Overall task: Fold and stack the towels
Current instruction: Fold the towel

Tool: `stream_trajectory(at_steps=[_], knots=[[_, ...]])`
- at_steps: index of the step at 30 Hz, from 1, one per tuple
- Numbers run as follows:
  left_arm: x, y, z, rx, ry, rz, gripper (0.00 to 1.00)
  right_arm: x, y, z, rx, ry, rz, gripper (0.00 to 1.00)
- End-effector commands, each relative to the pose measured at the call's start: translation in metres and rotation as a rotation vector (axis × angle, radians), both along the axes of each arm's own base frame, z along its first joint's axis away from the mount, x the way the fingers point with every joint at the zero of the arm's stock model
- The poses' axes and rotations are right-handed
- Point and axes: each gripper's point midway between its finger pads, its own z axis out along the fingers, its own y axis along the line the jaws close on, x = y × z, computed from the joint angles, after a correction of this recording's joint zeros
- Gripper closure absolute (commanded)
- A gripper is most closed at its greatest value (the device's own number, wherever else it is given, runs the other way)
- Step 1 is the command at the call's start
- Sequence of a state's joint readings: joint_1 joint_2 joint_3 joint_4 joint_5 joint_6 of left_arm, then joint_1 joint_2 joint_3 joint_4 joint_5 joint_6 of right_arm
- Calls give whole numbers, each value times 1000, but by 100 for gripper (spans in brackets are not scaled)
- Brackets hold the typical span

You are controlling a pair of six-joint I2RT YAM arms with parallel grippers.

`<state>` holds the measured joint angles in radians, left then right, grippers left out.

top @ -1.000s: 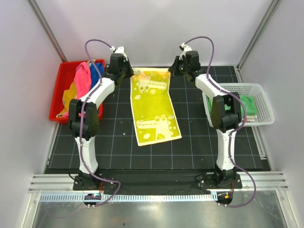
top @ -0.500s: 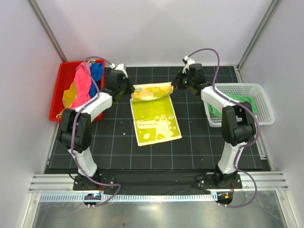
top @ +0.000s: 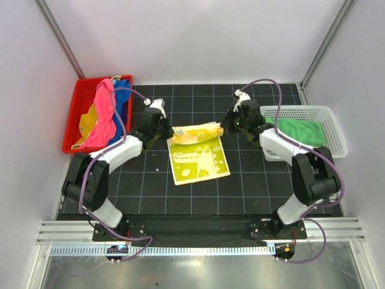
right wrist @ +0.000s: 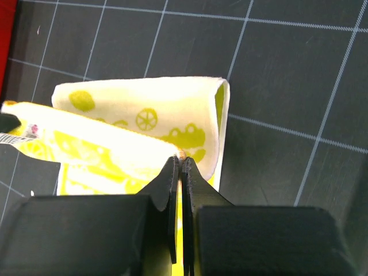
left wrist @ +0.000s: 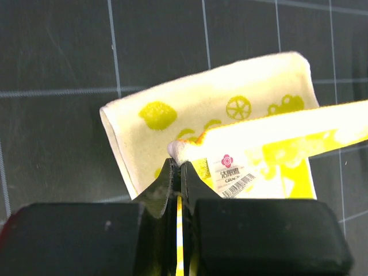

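Yellow-green crocodile-print cloth towel (top: 198, 164) lies mid-mat, half folded. My left gripper (left wrist: 179, 167) and right gripper (right wrist: 179, 164) each pinch a far corner. Next, I reckon, I carry that edge level to the near edge, then release.

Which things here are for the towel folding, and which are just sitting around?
For the job: yellow crocodile towel, held by the left hand and right hand; pink towel, blue towel, plain yellow towel; green towel.
Also for the job: red bin, white basket, black grid mat. Just sitting around: nothing.
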<state>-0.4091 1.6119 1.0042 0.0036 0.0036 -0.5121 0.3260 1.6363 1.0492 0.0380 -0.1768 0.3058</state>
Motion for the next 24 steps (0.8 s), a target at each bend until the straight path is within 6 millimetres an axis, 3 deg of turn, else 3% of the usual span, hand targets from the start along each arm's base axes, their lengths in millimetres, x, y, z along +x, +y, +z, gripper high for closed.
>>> stream_trajectory(at_steps=[1, 5, 10, 12, 24], knots=[[-4, 2, 23, -6, -81, 19, 100, -2, -3, 36, 8, -114, -35, 99], [-21, -3, 16, 5, -68, 1, 100, -21, -2, 27, -12, -102, -35, 99], [-35, -1, 14, 8, -67, 1, 100, -38, 2, 30, -17, -113, -24, 99], [-46, -3, 10, 17, -64, -19, 100, -49, 0, 20, -32, -98, -26, 99], [-67, -11, -3, 45, -47, -57, 100, -64, -3, 12, -41, -81, -28, 99]])
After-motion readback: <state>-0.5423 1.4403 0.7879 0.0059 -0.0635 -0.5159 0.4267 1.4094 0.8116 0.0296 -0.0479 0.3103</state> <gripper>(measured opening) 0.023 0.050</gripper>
